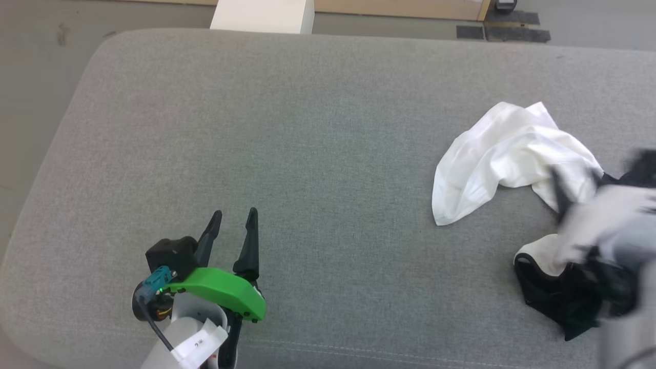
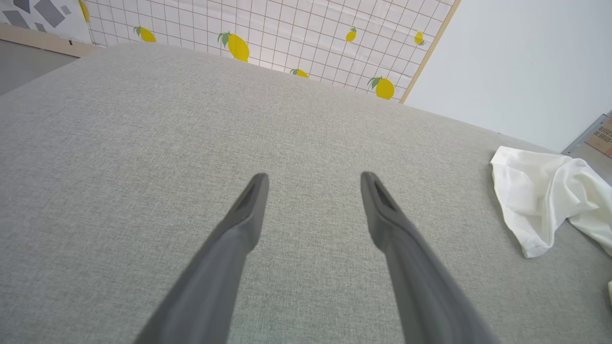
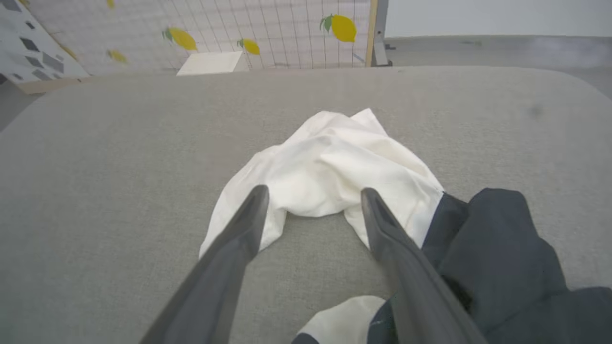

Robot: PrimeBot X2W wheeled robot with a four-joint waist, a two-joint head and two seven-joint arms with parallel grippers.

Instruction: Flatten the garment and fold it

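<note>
Garment (image 1: 492, 159) bunched, R end effector (image 3: 311, 193) spread over it

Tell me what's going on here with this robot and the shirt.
The garment lies crumpled, not yet flattened, on the right side of a grey cushioned surface. The robot's right gripper is open just at the white cloth, gripping nothing. The left gripper is open over bare surface, well apart from it.

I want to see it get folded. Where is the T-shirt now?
In the head view the T-shirt lies crumpled on the right side of the grey cushion, by the right claw, far from the left claw.
</note>
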